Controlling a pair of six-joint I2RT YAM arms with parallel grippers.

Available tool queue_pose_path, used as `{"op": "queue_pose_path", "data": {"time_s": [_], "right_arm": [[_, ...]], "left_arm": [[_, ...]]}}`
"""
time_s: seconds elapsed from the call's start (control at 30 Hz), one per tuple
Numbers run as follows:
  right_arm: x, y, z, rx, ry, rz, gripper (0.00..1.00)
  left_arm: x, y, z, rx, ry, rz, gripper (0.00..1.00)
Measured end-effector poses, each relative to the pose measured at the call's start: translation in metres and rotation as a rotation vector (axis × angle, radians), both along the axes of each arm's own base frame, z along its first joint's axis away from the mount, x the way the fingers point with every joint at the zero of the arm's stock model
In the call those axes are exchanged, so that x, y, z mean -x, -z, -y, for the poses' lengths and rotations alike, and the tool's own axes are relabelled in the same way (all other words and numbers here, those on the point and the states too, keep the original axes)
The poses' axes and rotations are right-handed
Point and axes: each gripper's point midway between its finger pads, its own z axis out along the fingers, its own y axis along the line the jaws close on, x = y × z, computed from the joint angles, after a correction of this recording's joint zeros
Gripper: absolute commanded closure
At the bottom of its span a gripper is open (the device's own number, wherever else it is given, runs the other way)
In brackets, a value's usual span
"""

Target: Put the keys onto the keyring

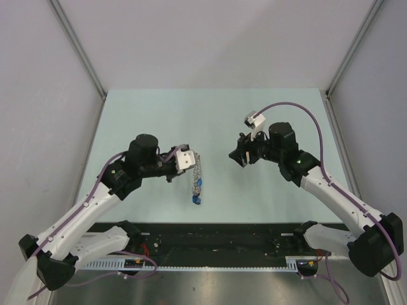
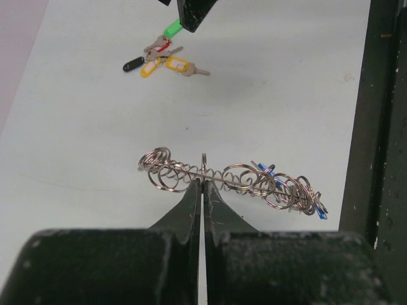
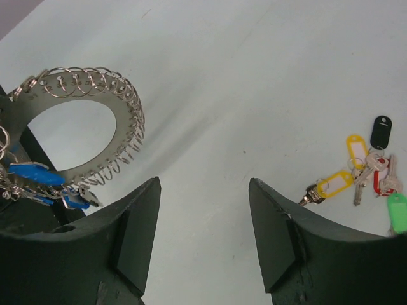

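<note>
The keyring (image 2: 229, 178) is held on edge above the table, left of centre, pinched in the closed left gripper (image 2: 203, 184). The right gripper (image 3: 203, 190) is spread and empty. A single key should be picked from the loose keys (image 3: 369, 168) on the right, by its head.

One large flat grey metal ring (image 3: 119, 127), rim fringed with small silvery wire loops (image 3: 133, 121), uncounted. At least two blue-headed keys (image 3: 32, 173) on it. Loose on the pale surface (image 3: 254, 76): two yellow key tags (image 3: 356, 149), one black tag (image 3: 381, 129), one green tag (image 3: 398, 213), one red tag (image 3: 381, 182). Two black tools: left tool (image 2: 203, 184), right tool (image 3: 203, 184).
</note>
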Motion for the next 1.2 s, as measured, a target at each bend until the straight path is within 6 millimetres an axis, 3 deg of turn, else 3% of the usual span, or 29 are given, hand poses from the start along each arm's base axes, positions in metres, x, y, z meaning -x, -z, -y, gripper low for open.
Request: {"op": "queue_pose_path", "data": {"time_s": [0.2, 0.37, 0.63, 1.03, 1.2], "right_arm": [[0.006, 0.013, 0.000, 0.013, -0.014, -0.029, 0.37], [0.000, 0.021, 0.000, 0.028, 0.006, -0.041, 0.39], [-0.031, 0.078, 0.023, 0.102, 0.215, -0.216, 0.40], [-0.047, 0.143, 0.035, 0.208, 0.380, -0.378, 0.43], [-0.054, 0.158, 0.038, 0.246, 0.408, -0.394, 0.48]], "left_arm": [[-0.002, 0.027, 0.001, -0.086, -0.006, -0.026, 1.00], [-0.009, 0.042, 0.000, -0.130, -0.031, -0.053, 1.00], [-0.013, 0.064, -0.009, -0.184, -0.083, -0.053, 1.00], [-0.018, 0.066, -0.010, -0.197, -0.105, -0.034, 0.99], [-0.020, 0.065, -0.008, -0.190, -0.106, -0.028, 1.00]]}}
